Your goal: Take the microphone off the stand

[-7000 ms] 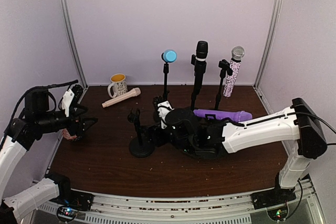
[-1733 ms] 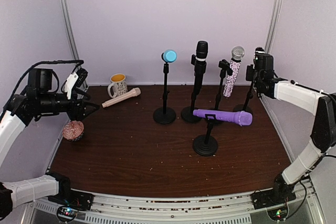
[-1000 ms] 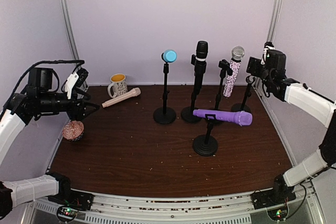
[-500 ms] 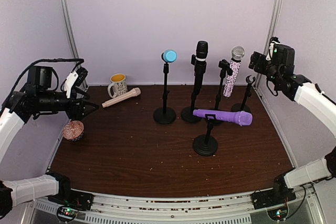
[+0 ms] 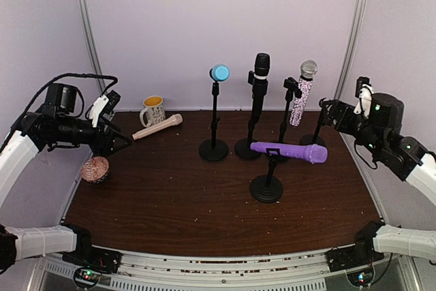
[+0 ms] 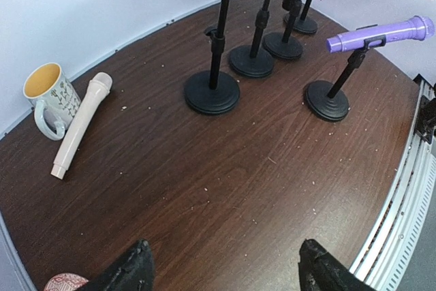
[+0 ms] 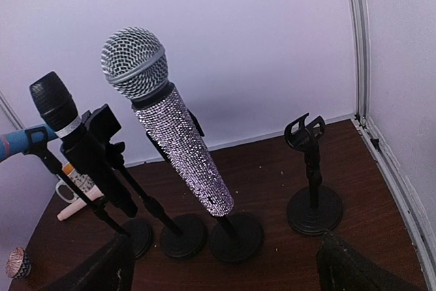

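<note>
Our right wrist camera misses the purple plastic microphone [image 5: 289, 150] that overhead shows clipped level on its short black stand [image 5: 266, 189]. Our left gripper [image 6: 225, 270] and right gripper [image 7: 225, 264] gape wide, empty.

Purple microphone [image 6: 381, 34] on stand [image 6: 328, 101]

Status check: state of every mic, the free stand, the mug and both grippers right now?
Purple microphone: mounted, horizontal.
Blue microphone: mounted.
Black microphone: mounted, head up.
Glitter microphone: mounted, head up, tilted.
Far-right stand: empty.
Mug: upright.
Beige microphone: lying flat beside mug.
Left gripper: open, empty.
Right gripper: open, empty.
</note>
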Motion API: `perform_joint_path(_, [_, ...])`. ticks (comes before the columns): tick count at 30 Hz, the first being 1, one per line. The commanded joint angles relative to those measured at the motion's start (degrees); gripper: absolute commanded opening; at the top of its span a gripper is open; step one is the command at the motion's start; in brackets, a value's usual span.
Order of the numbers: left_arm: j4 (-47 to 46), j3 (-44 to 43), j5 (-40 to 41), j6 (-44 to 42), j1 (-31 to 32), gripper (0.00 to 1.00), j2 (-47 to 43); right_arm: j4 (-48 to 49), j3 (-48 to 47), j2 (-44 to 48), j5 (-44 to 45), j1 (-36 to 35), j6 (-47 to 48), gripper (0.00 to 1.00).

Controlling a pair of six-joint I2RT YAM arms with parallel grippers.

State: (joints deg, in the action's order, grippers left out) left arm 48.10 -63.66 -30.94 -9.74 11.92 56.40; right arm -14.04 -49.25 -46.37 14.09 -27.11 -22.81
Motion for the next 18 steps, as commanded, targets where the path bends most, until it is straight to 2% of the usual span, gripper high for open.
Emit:
perform_joint_path(1, [0.2, -1.2, -1.8, -0.6, -0.5, 0.76, -0.5, -5.3, 1.1, 6.8, -5.3, -1.9, -1.8, 0.97])
perform_joint_path(3, [0.2, -0.5, -1.8, -0.7, -0.5, 0.77, -1.0, -7.3, 1.7, 9.1, -6.8, -3.4, -2.1, 1.0])
perform_joint_path(6, [0.4, 0.5, -2.5, -1.1, -0.5, 0.79, -1.5, -8.2, 3.4, 11.1, -8.2, -6.3, -1.5, 1.0])
perform_joint_path(13, [2.0, 0.8, -2.0, -3.7, -0.6, 0.81, -2.3, -12.7, 3.1, 6.2, -9.5, -13.0, 1.3, 1.0])
perform_joint_path(18, [2.4, 1.8, -1.7, -3.7, -0.5, 0.81, -3.8, -12.0, 4.1, 4.3, -13.1, -13.8, 0.7, 1.0])
